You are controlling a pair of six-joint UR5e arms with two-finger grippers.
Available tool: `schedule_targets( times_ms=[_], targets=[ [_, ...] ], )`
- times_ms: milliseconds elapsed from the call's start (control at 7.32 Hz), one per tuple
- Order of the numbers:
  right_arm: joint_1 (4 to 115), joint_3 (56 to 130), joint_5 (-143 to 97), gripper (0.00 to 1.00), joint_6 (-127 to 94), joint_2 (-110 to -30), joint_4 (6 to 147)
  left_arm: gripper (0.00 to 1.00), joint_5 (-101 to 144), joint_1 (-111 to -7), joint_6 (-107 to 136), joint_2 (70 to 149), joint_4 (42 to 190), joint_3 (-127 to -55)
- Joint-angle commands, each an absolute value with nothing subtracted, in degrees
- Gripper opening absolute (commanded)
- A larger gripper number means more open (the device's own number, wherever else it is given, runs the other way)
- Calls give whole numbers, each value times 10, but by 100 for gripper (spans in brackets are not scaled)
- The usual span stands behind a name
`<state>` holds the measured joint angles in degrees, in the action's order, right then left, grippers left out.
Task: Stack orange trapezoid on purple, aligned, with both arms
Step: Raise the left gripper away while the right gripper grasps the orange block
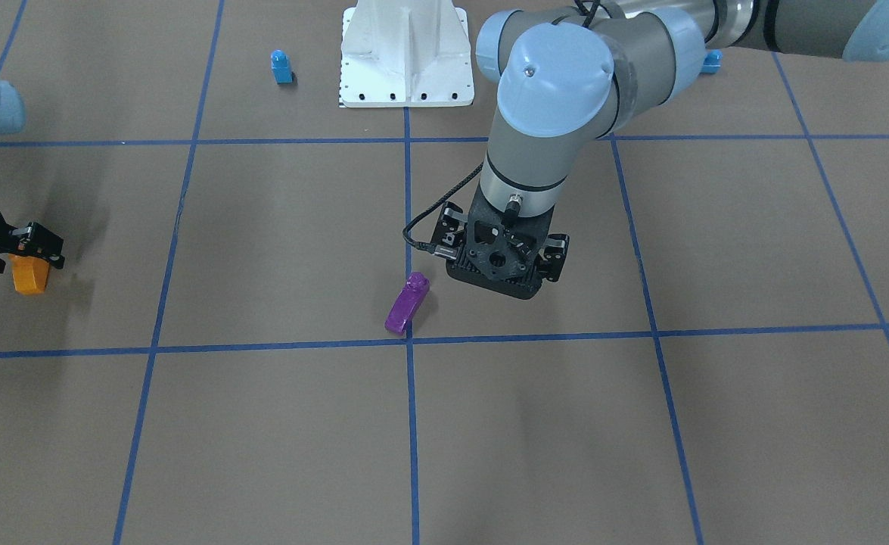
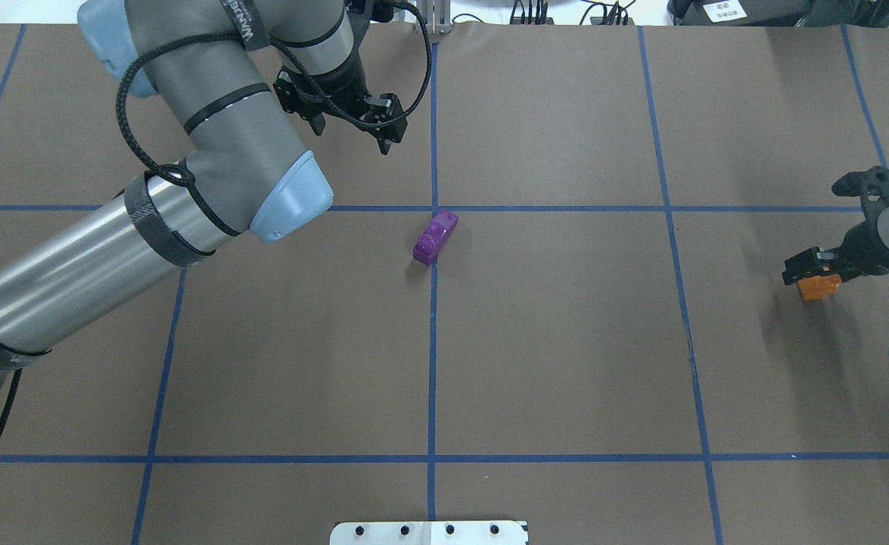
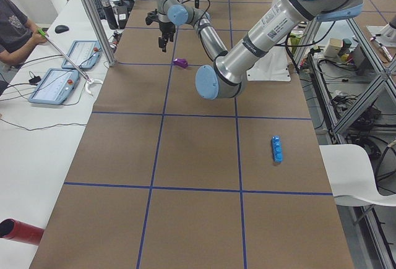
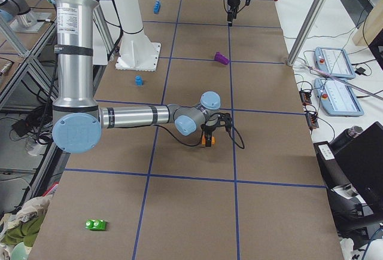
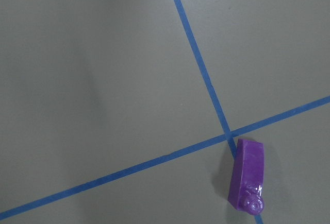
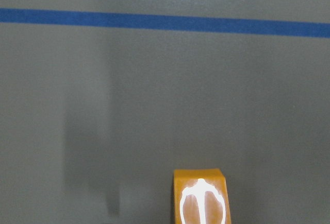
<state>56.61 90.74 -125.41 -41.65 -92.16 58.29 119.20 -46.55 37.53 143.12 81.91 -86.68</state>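
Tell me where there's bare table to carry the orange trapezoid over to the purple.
Bare: the square from the purple rightward to the tape line before the orange trapezoid at the right end effector, and the row nearer the white pedestal base. Crowded: the left arm overhangs the squares on purple's left, with the left end effector just beyond it.

Table (image 2: 565, 341) brown, w/ blue tape grid (image 2: 433, 341). Purple brick (image 2: 436, 237) glossy violet, small white glints. Orange brick (image 1: 29, 275) bright orange; white glare on it in R wrist view. L arm (image 2: 217, 136) & R arm (image 4: 131, 116) grey + silver, lt-blue caps, blk cables. L gripper (image 2: 353, 125) & R gripper (image 2: 815, 278) blk. Pedestal (image 1: 406, 53) white, blk dots along edge. Small brick (image 1: 281, 66) blue; long brick (image 3: 277, 149) blue; green brick (image 4: 96, 225) bright green.
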Motion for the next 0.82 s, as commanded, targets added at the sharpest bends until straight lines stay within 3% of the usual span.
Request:
schedule_targets(
  times_ms=[0, 410, 546, 683],
  targets=[
    [567, 905, -1259, 73, -414, -922, 584, 100, 1191, -462, 376, 1429, 820, -867],
    [569, 910, -1261, 72, -411, -930, 584, 100, 1191, -461, 376, 1429, 822, -866],
    [569, 910, -1261, 61, -410, -930, 585, 100, 1191, -461, 376, 1429, 822, -866],
    [568, 906, -1261, 39, -410, -930, 587, 100, 1191, -461, 376, 1429, 823, -866]
  ],
)
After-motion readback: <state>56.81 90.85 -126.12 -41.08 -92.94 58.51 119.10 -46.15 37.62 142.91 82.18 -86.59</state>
